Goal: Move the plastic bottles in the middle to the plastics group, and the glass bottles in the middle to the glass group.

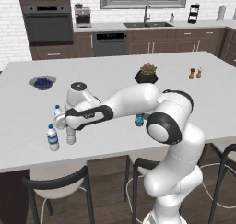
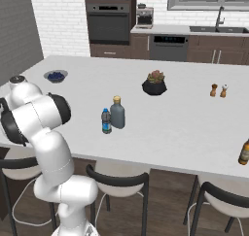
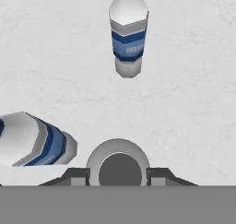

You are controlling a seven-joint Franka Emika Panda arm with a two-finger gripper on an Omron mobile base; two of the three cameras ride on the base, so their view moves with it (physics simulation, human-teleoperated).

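**Clear bottle at the plastics group, between our jaws**

We reach left across the white bench (image 1: 115, 71). Our gripper (image 1: 69, 126) points straight down over a small clear unlabelled bottle (image 1: 70, 136), which stands upright just beside two blue-capped, blue-labelled water bottles (image 1: 53, 138), the plastics group. In the hand view we look down on the bottle's round top (image 3: 118, 165), with one dark fingertip on each side of it; the jaws bracket the bottle closely, but we cannot tell whether they are clenched on it or already released.

Back in the middle of the bench, a dark bottle with a blue-green label (image 2: 106, 121) stands touching or just beside a taller grey glass bottle (image 2: 117, 112).

We judge the plastic bottles light, smooth and easy to tip, best held across the body below the cap. The glass one looks heavier, stiff and breakable; its narrow neck or upper body suits the jaws.
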